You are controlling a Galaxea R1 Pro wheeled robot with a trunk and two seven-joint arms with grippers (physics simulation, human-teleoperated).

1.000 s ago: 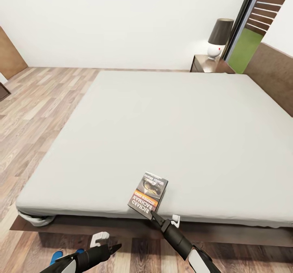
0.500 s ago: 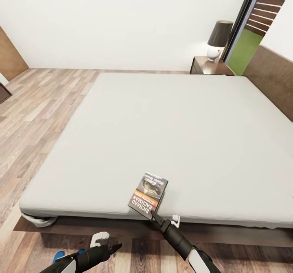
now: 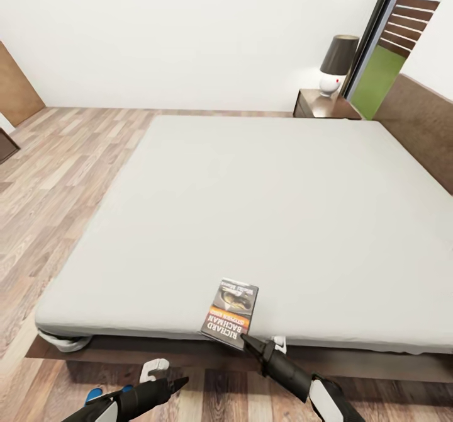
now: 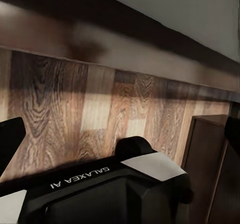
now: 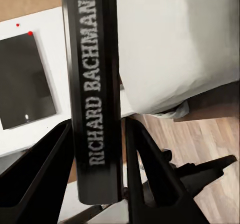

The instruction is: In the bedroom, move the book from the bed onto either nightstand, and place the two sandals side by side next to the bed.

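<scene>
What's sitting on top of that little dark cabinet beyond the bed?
On the nightstand stands a lamp, white round base and dark shade. The bed covers the cabinet's lower part.

Our right arm reaches in from about 5 o'clock in the head view, black forearm angled up toward 11 o'clock, and our right gripper (image 3: 246, 341) has its jaws closed on the near edge of the book (image 3: 231, 313) — in the wrist view the dark fingers (image 5: 150, 159) flank the spine. Our left arm lies low at 7 o'clock, nearly level, pointing toward 3 o'clock — the left gripper (image 3: 165, 376) holds nothing, jaws parted.
</scene>
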